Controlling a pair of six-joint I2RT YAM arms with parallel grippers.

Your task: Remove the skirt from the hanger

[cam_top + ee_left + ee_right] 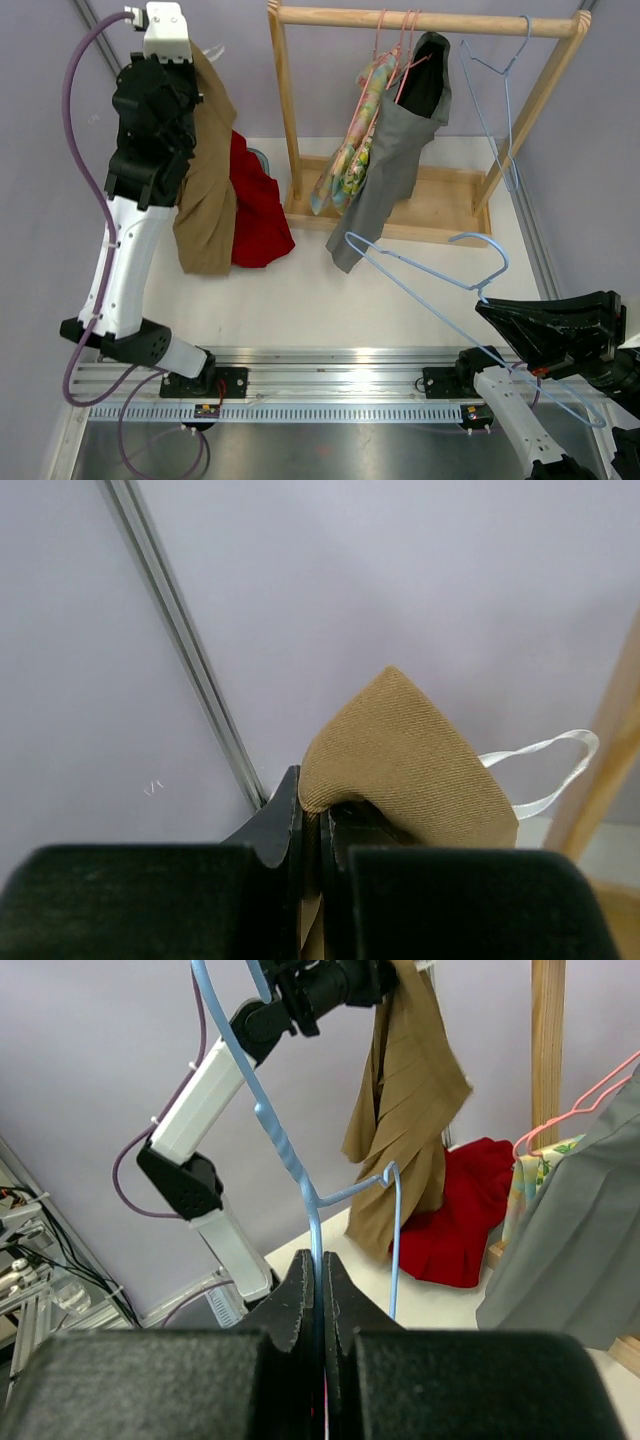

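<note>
A tan skirt (208, 190) hangs from my left gripper (178, 70), raised high at the far left; the jaws are shut on a fold of its cloth (400, 755). My right gripper (500, 315) at the near right is shut on the wire of a bare light-blue hanger (430, 265), held above the table. In the right wrist view the hanger wire (290, 1160) rises from between the shut jaws, and the skirt (405, 1110) hangs apart from it, behind.
A red garment (258, 200) lies on the table by the skirt. A wooden rack (430, 20) at the back holds a grey garment (400, 150), a floral one (352, 150) on pink hangers, and an empty blue hanger (500, 80).
</note>
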